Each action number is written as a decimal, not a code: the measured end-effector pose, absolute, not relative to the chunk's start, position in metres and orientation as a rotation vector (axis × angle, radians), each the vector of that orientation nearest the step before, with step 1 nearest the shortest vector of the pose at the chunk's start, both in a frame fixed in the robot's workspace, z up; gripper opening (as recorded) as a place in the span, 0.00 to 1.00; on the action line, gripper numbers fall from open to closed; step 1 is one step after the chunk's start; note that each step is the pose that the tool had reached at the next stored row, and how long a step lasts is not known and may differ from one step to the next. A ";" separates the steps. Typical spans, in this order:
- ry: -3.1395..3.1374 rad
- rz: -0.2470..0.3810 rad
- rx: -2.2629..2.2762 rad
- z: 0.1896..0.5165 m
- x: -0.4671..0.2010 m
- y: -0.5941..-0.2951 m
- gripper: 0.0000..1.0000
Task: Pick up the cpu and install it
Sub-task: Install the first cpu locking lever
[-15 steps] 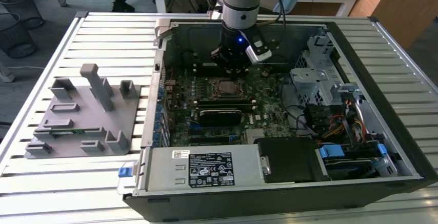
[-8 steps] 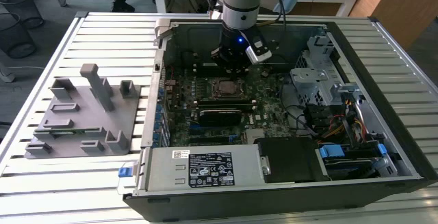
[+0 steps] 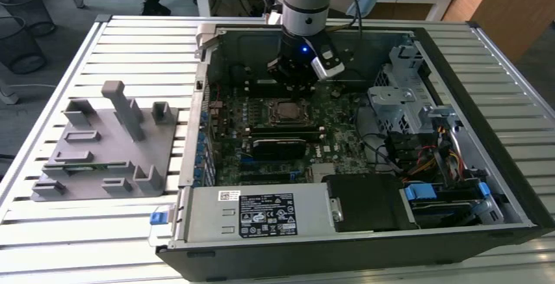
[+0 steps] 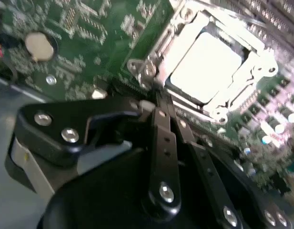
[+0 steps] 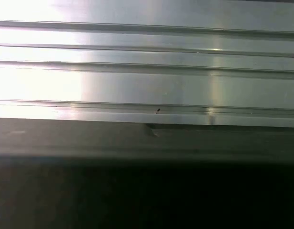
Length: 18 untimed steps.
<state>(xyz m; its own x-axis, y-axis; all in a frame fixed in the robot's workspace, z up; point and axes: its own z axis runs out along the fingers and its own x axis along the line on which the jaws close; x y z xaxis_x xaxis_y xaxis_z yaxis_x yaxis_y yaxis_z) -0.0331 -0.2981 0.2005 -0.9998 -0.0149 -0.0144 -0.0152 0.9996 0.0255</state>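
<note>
So the cpu (image 4: 208, 67) is sitting flat in the socket (image 4: 254, 71), shiny top up and square with the frame. I'd say it's at least seated, though I can't tell if the retention frame is actually latched. The tool (image 4: 158, 102) hangs low over the motherboard (image 3: 342, 138), its tips just beside the socket edge and not touching the chip. From the second wrist view the fingers look closed right up against each other with nothing between them, so it's carrying nothing. The position makes sense to me: the case (image 3: 485, 186) lies on its side with the panel off, so the arm can come straight down onto the board. The grey jig (image 3: 104, 147) is well away from the tool, outside the case on the slatted worktop (image 3: 130, 37). My guess is that's where parts get staged. Counts: one cpu, one socket, one tool, one case, one jig, one coin cell (image 4: 39, 46) off to the side of the tool, and one power supply (image 3: 260, 214) at the far end of the case from the tool.
</note>
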 end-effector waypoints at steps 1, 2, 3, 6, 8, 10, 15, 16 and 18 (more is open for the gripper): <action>3.127 0.040 -0.024 0.202 -0.033 -0.298 0.11; 3.127 0.040 -0.024 0.203 -0.033 -0.298 0.11; 3.127 0.040 -0.024 0.204 -0.033 -0.298 0.11; 3.127 0.040 -0.024 0.204 -0.033 -0.299 0.11; 3.127 0.039 -0.024 0.204 -0.033 -0.300 0.11; 3.127 0.039 -0.023 0.204 -0.033 -0.301 0.11; 3.127 0.039 -0.023 0.204 -0.033 -0.302 0.11; 3.127 0.039 -0.024 0.204 -0.033 -0.302 0.11; 3.127 0.039 -0.024 0.204 -0.033 -0.302 0.11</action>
<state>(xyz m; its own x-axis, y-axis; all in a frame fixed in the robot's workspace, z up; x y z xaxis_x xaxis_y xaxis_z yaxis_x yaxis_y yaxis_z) -0.0331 -0.3023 0.2044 -0.9998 -0.0149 -0.0142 -0.0153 0.9996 0.0246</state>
